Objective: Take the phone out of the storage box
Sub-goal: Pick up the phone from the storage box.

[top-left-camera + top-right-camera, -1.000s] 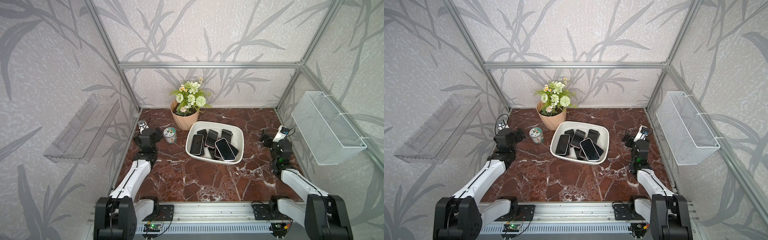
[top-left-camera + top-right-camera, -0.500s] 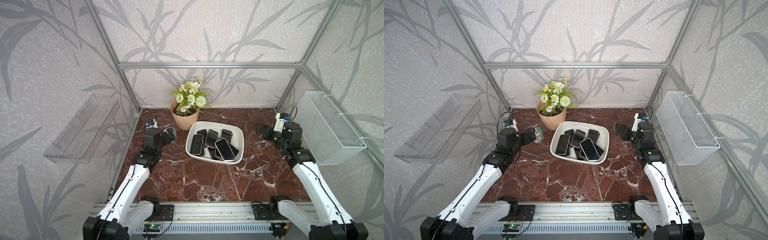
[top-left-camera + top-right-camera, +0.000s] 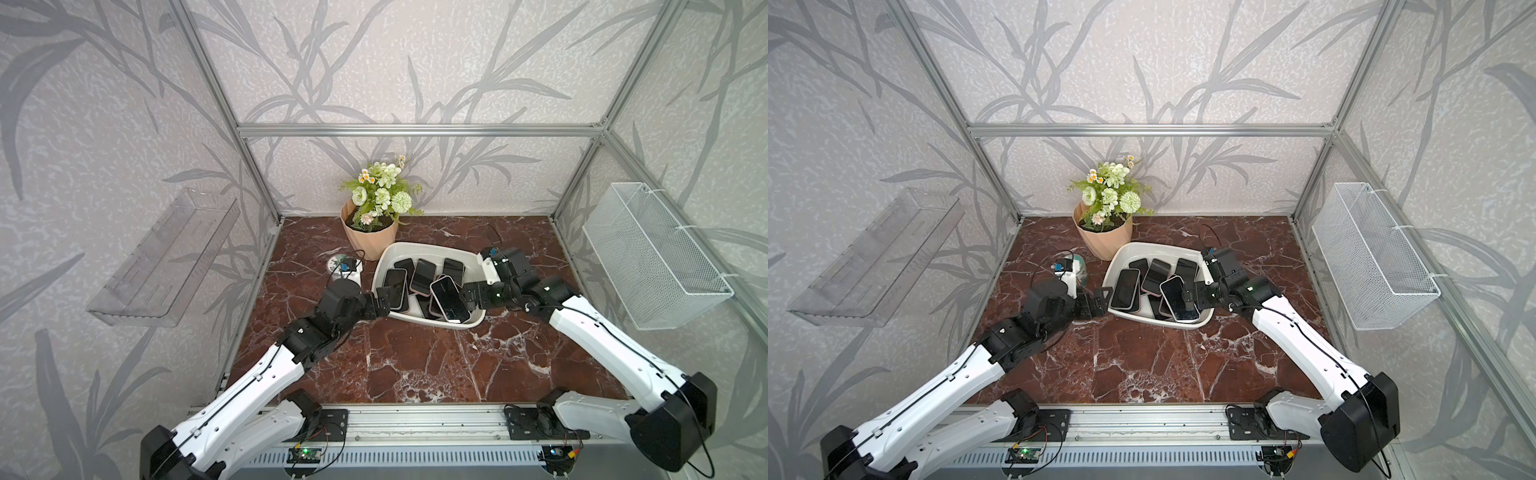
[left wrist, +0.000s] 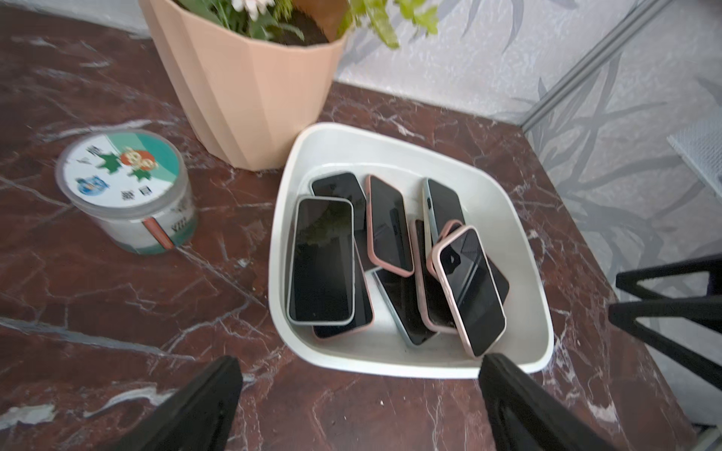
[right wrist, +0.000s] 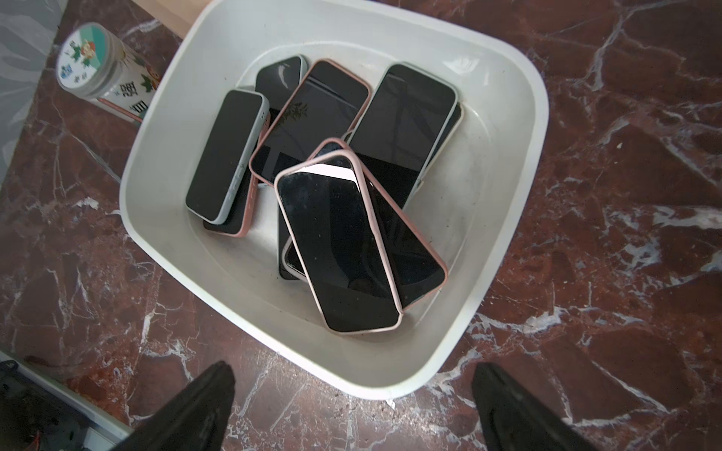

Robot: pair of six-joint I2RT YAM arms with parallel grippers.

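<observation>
Left claw [image 3: 383,300] and right claw [image 3: 468,296] gape empty beside the box [image 3: 432,248]; no phone is out.
Each hangs at one side of it, jaws spread wide, gripping nothing. Inside, the phones [image 3: 423,276] lie heaped, a pink-cased phone [image 3: 447,300] topmost and nearest the right claw. Nothing looks done yet: reaching in, closing on one and lifting it clear all remain.
</observation>
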